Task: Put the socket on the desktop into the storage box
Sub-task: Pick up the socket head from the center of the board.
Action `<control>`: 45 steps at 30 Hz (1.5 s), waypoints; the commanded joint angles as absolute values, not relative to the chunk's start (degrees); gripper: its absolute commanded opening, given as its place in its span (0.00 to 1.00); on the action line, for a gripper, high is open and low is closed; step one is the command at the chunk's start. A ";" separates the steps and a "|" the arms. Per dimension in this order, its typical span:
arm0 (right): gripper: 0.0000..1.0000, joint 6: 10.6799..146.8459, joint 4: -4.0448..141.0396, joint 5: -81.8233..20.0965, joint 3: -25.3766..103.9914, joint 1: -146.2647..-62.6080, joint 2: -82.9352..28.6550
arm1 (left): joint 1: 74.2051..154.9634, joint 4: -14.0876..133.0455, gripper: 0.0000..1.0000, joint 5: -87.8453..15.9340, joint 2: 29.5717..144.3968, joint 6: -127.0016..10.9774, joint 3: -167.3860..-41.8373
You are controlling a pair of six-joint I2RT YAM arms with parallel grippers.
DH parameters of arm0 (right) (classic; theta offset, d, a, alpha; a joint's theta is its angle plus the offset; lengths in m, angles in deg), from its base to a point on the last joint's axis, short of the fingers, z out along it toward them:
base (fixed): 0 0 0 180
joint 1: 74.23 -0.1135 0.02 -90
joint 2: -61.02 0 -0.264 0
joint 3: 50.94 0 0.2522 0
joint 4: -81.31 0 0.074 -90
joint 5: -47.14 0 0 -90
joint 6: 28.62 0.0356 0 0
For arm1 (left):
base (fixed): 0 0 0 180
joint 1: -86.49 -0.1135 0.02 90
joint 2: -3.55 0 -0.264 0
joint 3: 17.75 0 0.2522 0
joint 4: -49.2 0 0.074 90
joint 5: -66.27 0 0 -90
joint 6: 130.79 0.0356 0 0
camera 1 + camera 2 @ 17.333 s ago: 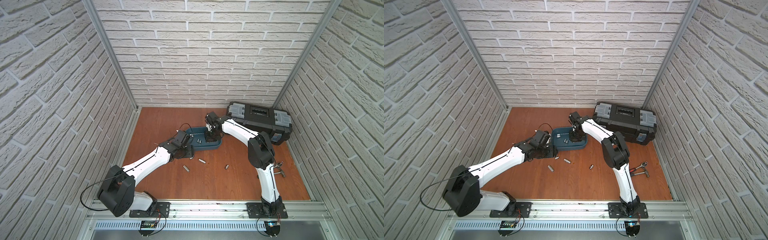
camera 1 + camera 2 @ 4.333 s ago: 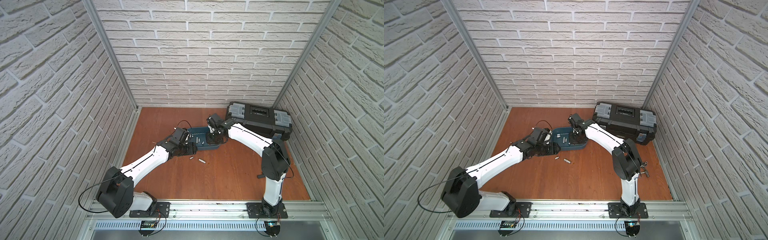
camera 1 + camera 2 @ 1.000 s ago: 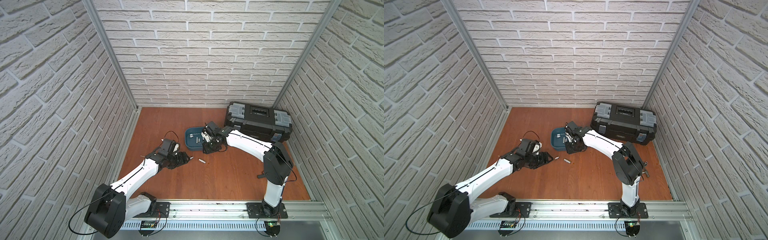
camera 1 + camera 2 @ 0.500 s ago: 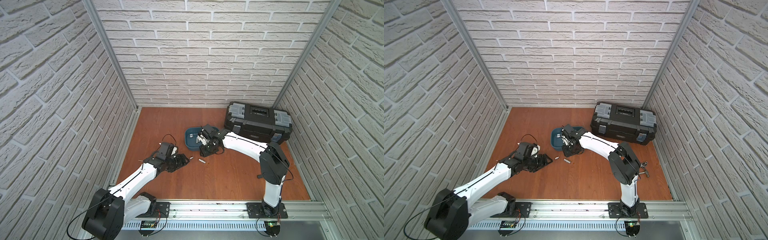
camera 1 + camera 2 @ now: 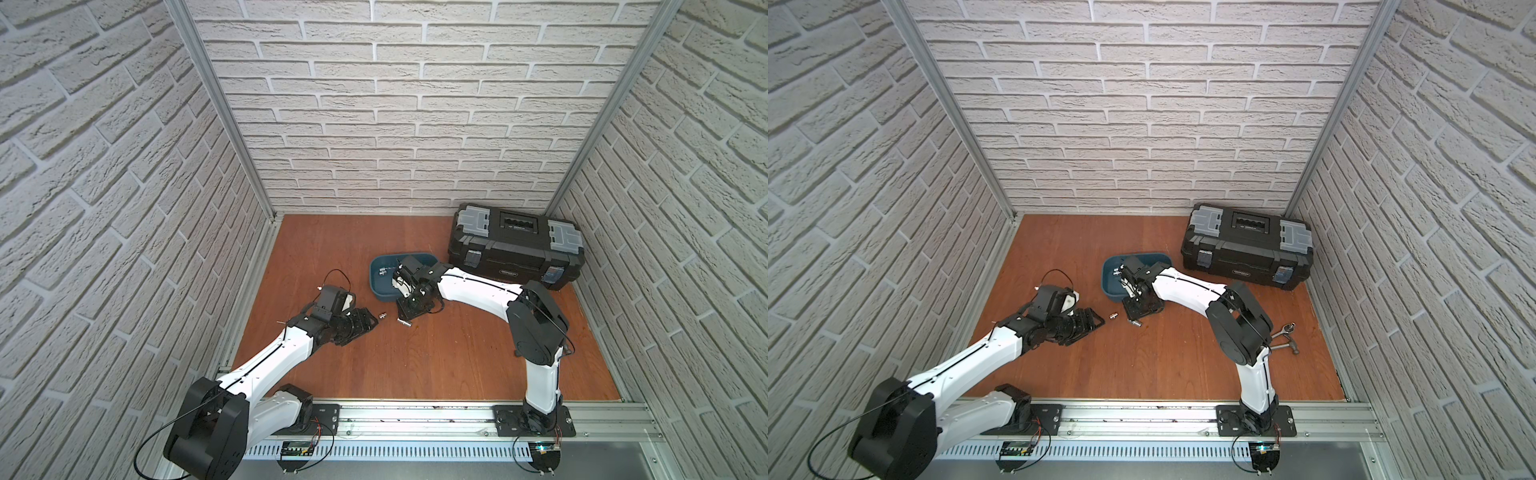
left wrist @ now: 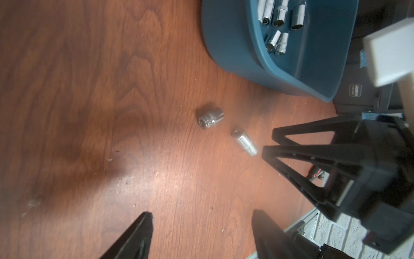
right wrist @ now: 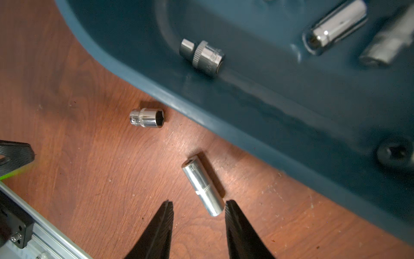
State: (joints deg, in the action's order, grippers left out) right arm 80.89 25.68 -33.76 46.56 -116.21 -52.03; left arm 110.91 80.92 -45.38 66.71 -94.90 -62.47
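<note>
Looks like the pick step: right gripper (image 7: 198, 203) straddles the end of the long socket (image 7: 202, 186) — jaws apart, nothing clamped. It lies on the desk (image 7: 89, 179) just beside the storage box (image 7: 268, 134). Next move likely calls for centring, lowering and closing (left gripper (image 6: 201, 214) apart, empty, near the short socket (image 6: 210, 117)).

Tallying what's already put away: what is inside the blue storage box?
Shiny sockets lie in the storage box, at least five bunched together. The right arm covers part of its floor from above, so no full count.
</note>
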 commanded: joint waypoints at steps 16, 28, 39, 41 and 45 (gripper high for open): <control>0.37 79.86 25.93 -34.69 47.30 -118.23 -56.62 | 110.39 78.70 0.75 -44.10 66.38 -95.20 -60.87; 0.30 80.71 25.05 -37.38 48.29 -119.87 -57.71 | 110.04 78.23 0.75 -44.62 66.61 -95.11 -60.42; 0.24 80.88 24.19 -38.87 49.17 -120.57 -58.59 | 109.82 77.90 0.75 -45.17 66.75 -94.84 -60.25; 0.24 80.98 24.07 -38.92 49.25 -120.67 -58.47 | 109.69 77.85 0.75 -45.26 66.75 -94.83 -60.16; 0.21 80.98 24.02 -38.90 49.32 -120.75 -58.48 | 109.66 77.84 0.75 -45.30 66.63 -94.79 -60.16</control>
